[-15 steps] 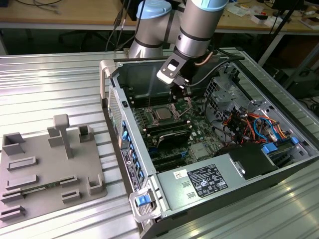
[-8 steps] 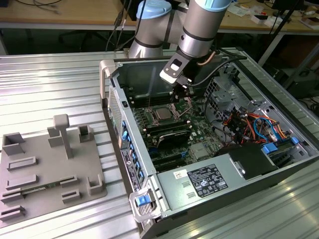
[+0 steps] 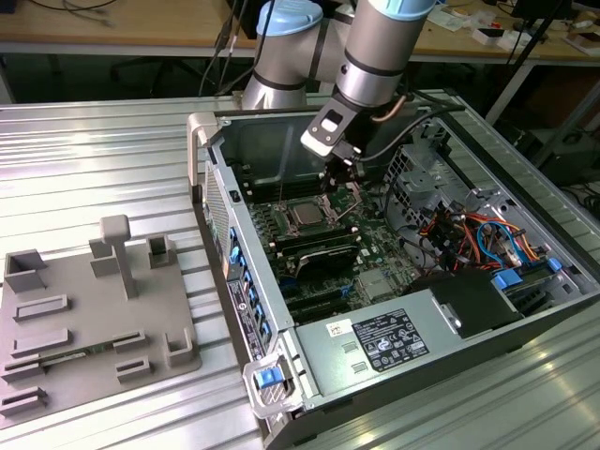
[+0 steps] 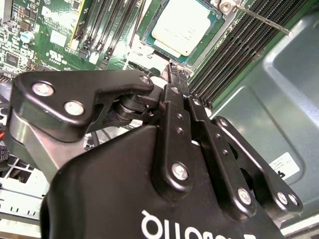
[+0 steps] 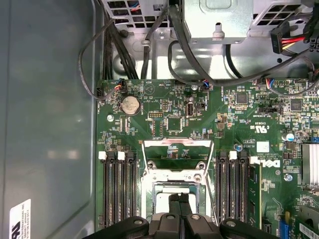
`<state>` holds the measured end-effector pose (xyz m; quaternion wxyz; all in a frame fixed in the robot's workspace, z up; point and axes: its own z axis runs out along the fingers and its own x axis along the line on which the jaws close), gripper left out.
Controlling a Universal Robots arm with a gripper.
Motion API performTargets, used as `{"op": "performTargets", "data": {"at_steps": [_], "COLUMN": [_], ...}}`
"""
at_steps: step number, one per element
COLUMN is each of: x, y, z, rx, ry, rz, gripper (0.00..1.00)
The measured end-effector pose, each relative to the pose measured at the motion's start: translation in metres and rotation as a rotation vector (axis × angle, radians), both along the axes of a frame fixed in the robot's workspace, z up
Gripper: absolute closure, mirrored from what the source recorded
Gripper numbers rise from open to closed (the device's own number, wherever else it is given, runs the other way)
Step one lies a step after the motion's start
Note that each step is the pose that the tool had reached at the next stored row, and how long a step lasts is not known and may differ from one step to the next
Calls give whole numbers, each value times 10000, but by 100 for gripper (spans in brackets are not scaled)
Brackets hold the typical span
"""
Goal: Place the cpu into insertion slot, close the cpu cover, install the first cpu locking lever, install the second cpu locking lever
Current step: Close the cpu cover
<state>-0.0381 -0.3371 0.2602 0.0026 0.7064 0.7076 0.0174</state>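
The arm is reaching down into the open computer case [image 3: 221, 192], which is lying on a ribbed metal table [image 3: 94, 159]. In the exterior view the gripper [image 3: 341, 186] is hanging close over the green board, at about 1 o'clock of the chip [image 3: 307, 214].

The chip is sitting flat in the socket [image 5: 172, 175] with its silver face up, as the second wrist view is showing [image 4: 182, 27]. In the first wrist view the two black fingers [image 5: 174, 206] are lying side by side over the chip, partly hiding it. The jaws are pressing together, with no gap between them and nothing between the tips.

The cover [image 5: 177, 143] is standing raised on its hinge. It is on the side of the socket that is facing the coin battery [image 5: 130, 105], and the board is showing through its cut-out. A thin metal lever [image 4: 261, 21] is sticking out beside the socket, free of the cover. Black memory slots [image 5: 119, 189] are running along both sides of the socket.

In the exterior view a grey tray [image 3: 84, 309] is resting on the table at 9 o'clock of the case. A labelled power supply box [image 3: 389, 337] is sitting inside the case at 5 o'clock of the chip.
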Motion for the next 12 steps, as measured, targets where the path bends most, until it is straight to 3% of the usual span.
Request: {"op": "performTargets", "data": {"at_steps": [3,6,12], "x": [0,0,0], "y": [0,0,0], "z": [52,147,155], "rx": [1,0,1], "ry": [0,1,-1], "rz": [0,0,0], "gripper": [89,89,89]}}
